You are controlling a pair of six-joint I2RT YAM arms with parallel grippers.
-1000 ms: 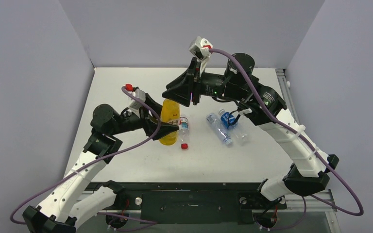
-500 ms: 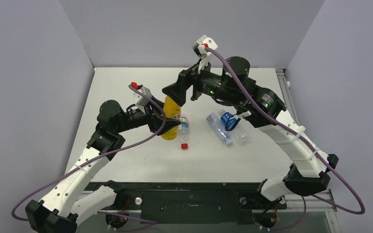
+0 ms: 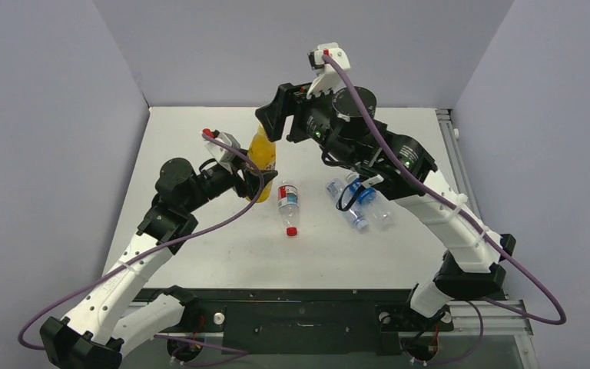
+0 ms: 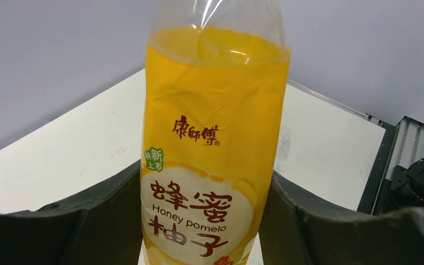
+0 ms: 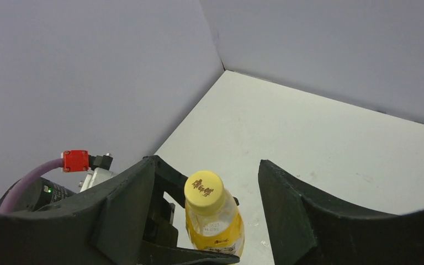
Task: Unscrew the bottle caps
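Observation:
My left gripper (image 4: 210,223) is shut on the lower body of the yellow-orange juice bottle (image 4: 215,138) and holds it upright above the table. In the right wrist view its yellow cap (image 5: 203,191) sits on the neck, just below and between the spread fingers (image 5: 127,204) of my right gripper (image 5: 208,163), which is open and touches nothing. From above, the right gripper (image 3: 271,119) covers the top of the juice bottle (image 3: 262,156). The red-and-white labelled bottle (image 3: 287,200) lies flat with its red cap (image 3: 292,230) on. Two clear bottles (image 3: 349,204), one blue-labelled (image 3: 366,192), lie under the right arm.
The white table (image 3: 200,131) ends at grey walls on the left, back and right. A black rail (image 3: 299,307) with both arm bases runs along the near edge. The left arm's purple cable (image 3: 223,223) loops over the table's left side.
The left gripper has raised the juice bottle from a lean beside the red-labelled bottle to upright, farther back. The right gripper has opened and swung over the yellow cap.

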